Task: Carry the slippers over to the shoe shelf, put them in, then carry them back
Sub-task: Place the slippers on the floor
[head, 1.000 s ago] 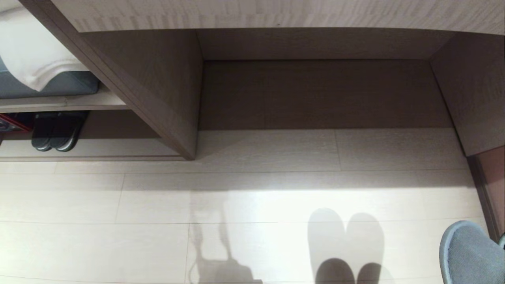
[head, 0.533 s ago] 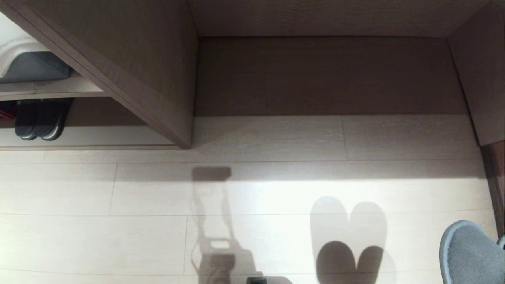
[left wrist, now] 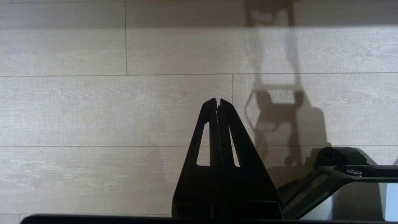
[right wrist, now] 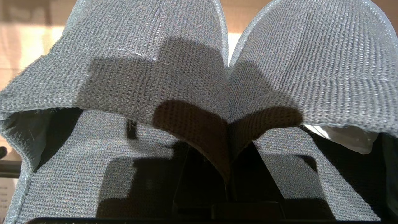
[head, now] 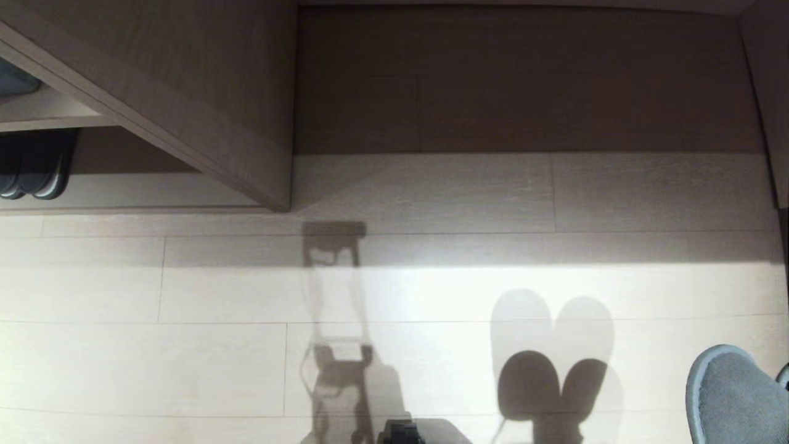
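Pinching the slippers (right wrist: 199,93) where their soft uppers meet, your right hand (right wrist: 228,174) stays shut; expect light, floppy sag.

The left gripper (left wrist: 218,104) has two matte black fingers (left wrist: 209,124), each a tapering triangle with a long slot cut through it. Beside it sits a black, angular base housing (left wrist: 339,161) topped by a rounded black knob and a glossy pale panel.

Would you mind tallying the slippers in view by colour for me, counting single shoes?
Grey slippers, pinched together in the right gripper: 2
Dark slippers in the shoe shelf: 2
Total: 4
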